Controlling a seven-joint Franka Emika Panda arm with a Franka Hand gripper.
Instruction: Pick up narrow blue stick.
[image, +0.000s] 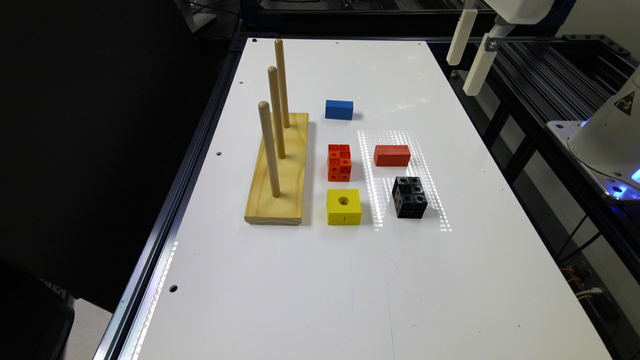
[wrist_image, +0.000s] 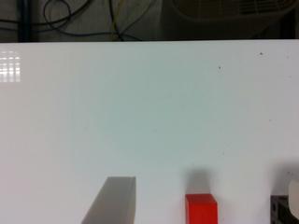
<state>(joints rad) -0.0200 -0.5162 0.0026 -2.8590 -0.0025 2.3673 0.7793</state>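
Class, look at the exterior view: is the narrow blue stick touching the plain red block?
No: the narrow blue stick lies apart from the red block, with bare white table between them.

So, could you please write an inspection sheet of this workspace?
Surface: white table, glare patches.
Job's thing: narrow blue stick, a small blue block, flat, untouched.
Clutter: plain red block; orange studded cube; yellow holed cube; black studded cube; wooden base with three pegs.
Gripper: white gripper, raised over the table's right side, open, holding nothing.
Cables: loose wires beyond table.
Surroundings: black metal frame.
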